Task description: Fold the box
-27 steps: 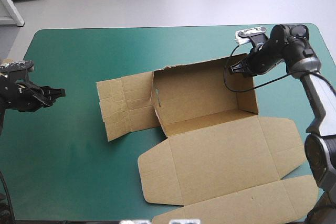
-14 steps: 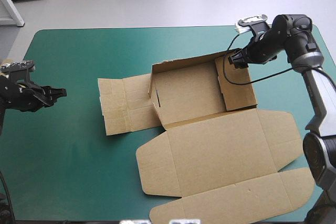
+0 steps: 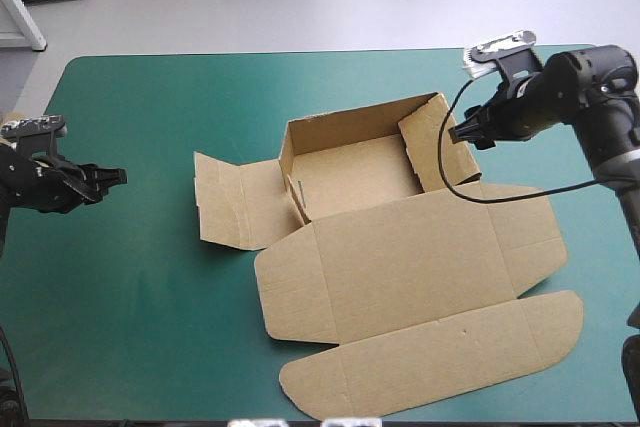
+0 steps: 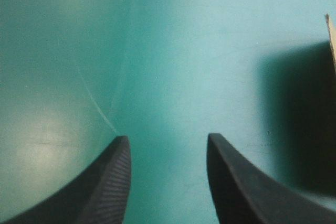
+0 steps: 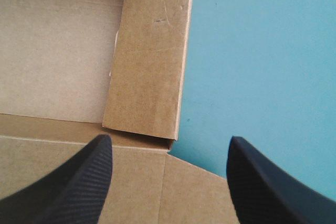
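Right arm comes in from the table's right side, elbow bent, wrist angled down toward the box's right end; right claw open, fingers wide apart, holding nothing, just beside the raised end wall. Left arm sits low at the table's left edge; left claw points toward the box, well apart from it; fingers parted, nothing between them.

Box brown, on the teal-green cover, a little right of the middle; back wall and right end wall raised around the floor; front panel and lid flat toward the near edge; one flap spread out to the left.

Right wrist view: right claw straddles the corner where the end wall meets the flat front panel; one finger over board, the other over bare cover; the high view does not resolve this. Left wrist view: left claw over bare cover; only a sliver of the box ahead and to one side, its shadow beside it.
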